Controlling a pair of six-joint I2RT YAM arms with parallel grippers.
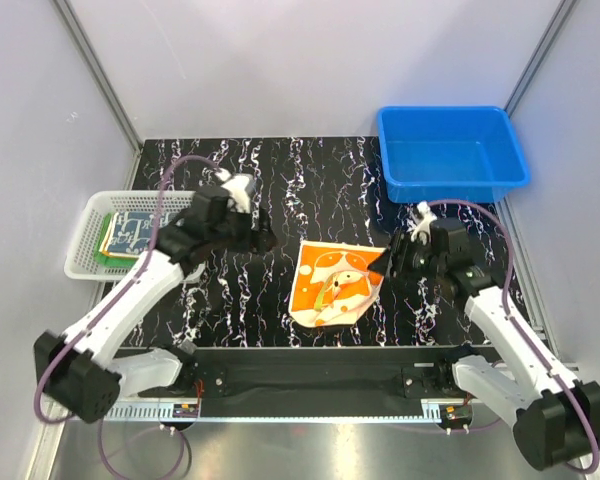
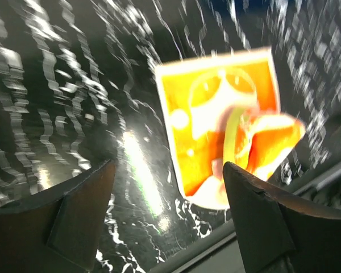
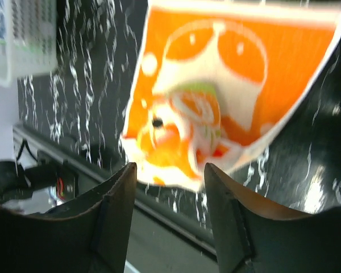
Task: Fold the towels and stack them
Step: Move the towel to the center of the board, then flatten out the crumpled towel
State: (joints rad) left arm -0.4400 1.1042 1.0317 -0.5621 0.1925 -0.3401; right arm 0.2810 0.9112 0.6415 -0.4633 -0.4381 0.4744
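Fox towel (image 1: 335,285) lies centre on table (image 1: 280,180); basket (image 1: 80,262) far left holds stacked towels (image 1: 130,232); bin (image 1: 450,115) behind, right.

The black marbled table (image 1: 310,190) carries a fox towel (image 1: 335,285), white basket (image 1: 84,264), blue bin (image 1: 440,112).

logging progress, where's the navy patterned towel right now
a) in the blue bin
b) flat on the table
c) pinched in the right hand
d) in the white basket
D: the navy-and-white patterned towel lies inside the white basket, on top of another cloth.
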